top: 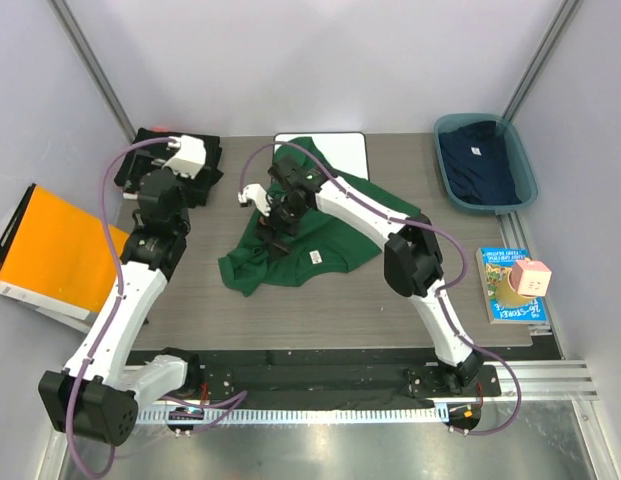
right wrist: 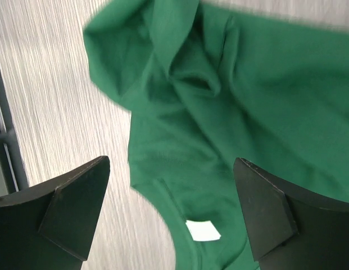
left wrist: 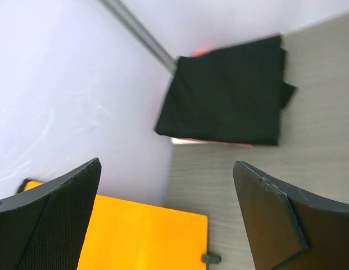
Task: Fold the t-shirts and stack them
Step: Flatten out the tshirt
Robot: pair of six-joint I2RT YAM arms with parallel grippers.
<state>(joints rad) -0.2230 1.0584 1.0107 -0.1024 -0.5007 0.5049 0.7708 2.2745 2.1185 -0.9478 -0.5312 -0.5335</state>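
A dark green t-shirt lies crumpled in the middle of the table, its upper edge over a white board. My right gripper hovers open over its left part. In the right wrist view the green cloth and its white neck label show between the wide-apart jaws of that gripper. Black folded t-shirts sit at the back left. My left gripper is open beside them, holding nothing. From the left wrist, the black stack lies beyond the gripper. A navy t-shirt lies in a bin.
The blue bin stands at the back right. An orange folder leans off the table's left side and also shows in the left wrist view. A book with a pink cube lies at the right edge. Walls close in on both sides.
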